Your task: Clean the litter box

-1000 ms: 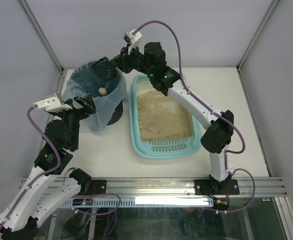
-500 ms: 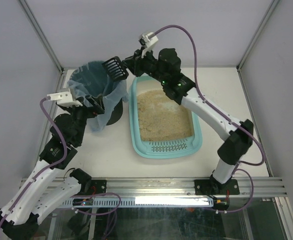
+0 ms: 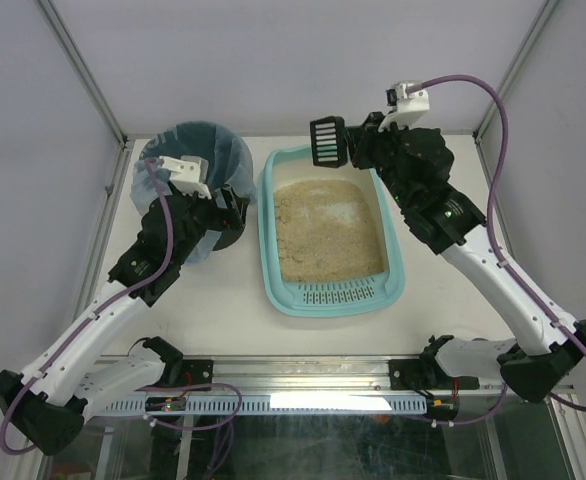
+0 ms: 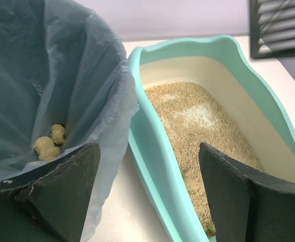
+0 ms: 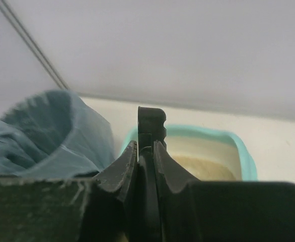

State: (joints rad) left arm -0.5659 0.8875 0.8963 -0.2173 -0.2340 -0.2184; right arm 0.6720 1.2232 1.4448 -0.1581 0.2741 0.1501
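Now my right tool point(image 3: 359, 147) clenches the slotted scoop point(image 3: 328, 142) with the litter box point(image 3: 270, 270) beneath it, my left tool point(image 4: 148, 166) released, and a steep plunge could spill litter point(image 3: 328, 230) over the rim.

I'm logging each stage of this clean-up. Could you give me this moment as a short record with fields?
litter box: teal tray on the table, beige litter inside
scoop: black, slotted, raised near the box's far end
right claw: shut on the scoop
left claw: open, holding nothing, beside the bin
bin: bluish bag liner, stands left of the box
clumps: lying inside the bin's bag
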